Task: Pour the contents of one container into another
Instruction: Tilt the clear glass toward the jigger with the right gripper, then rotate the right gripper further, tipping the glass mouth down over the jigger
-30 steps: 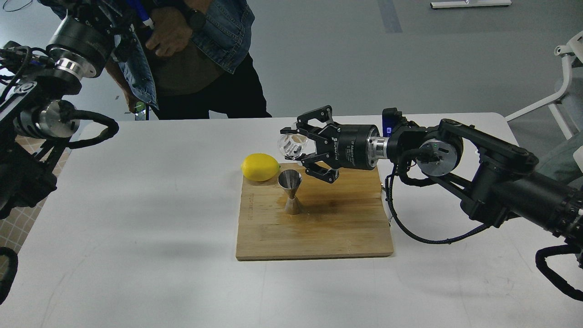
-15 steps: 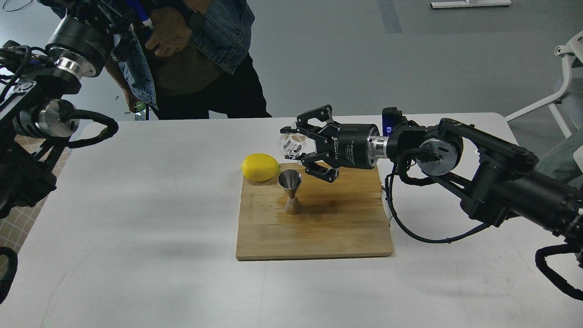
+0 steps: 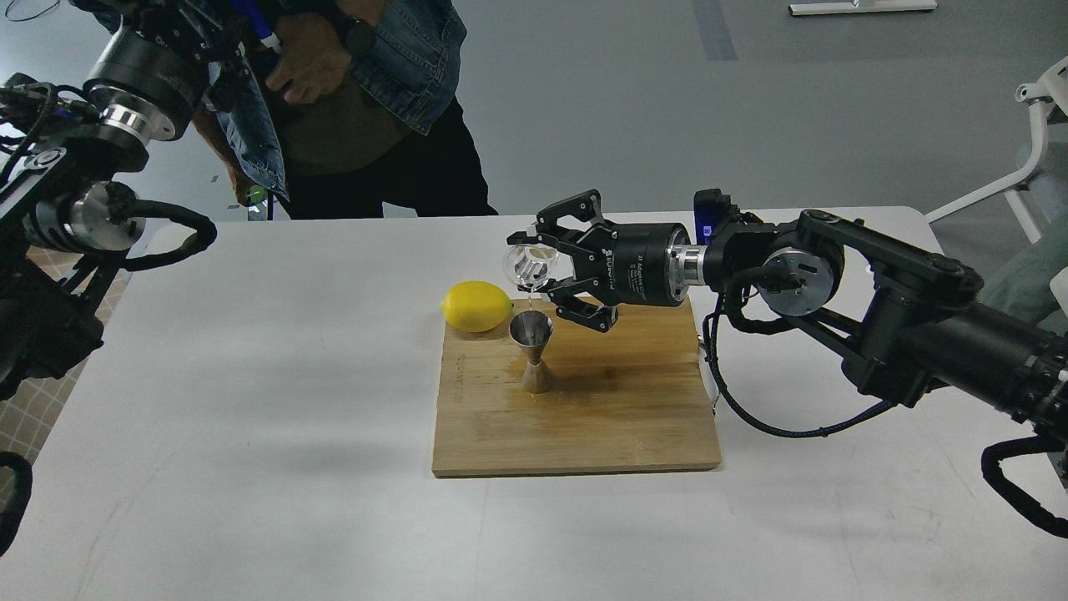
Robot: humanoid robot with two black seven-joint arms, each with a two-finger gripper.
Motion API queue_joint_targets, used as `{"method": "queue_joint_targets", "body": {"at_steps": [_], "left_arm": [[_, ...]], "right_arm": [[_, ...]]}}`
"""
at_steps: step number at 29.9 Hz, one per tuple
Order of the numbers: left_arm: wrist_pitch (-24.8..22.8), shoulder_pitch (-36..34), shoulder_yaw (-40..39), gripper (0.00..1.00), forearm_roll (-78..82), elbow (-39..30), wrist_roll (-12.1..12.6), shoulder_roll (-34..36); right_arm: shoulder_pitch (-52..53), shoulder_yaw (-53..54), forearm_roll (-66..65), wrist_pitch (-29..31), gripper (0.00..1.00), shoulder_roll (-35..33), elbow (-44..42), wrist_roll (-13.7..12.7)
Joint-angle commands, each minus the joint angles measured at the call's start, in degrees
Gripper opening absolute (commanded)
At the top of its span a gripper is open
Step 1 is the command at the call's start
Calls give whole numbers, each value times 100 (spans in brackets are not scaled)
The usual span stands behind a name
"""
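Observation:
My right gripper (image 3: 534, 269) is shut on the clear glass tumbler (image 3: 527, 265), holding it tipped on its side just above the steel jigger (image 3: 532, 351). A thin thread of liquid runs from the tumbler's rim down toward the jigger's upper cone. The jigger stands upright on the wooden cutting board (image 3: 617, 417), near its back left part. My left arm is raised at the far left edge, and its gripper is out of view.
A yellow lemon (image 3: 476, 305) lies at the board's back left corner, close to the jigger. A person in a denim jacket (image 3: 392, 67) stands behind the white table (image 3: 250, 376). A white chair frame (image 3: 1030, 167) is at the right.
The right gripper has shifted slightly left and tilted the tumbler further, so that liquid now runs from it toward the jigger. The left arm has not moved.

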Motion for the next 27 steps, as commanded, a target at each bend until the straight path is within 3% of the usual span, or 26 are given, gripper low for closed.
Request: {"method": "queue_joint_targets", "body": {"at_steps": [1,27], "left_arm": [[0,0,0,98,0,0,0,10],[-18,0,0,98,-9,-18,70,89]], "right_arm": [[-36,-9,0,0,43,0,-3,-2],[-36,-18,-202,0,43,-9,-3,16]]}}
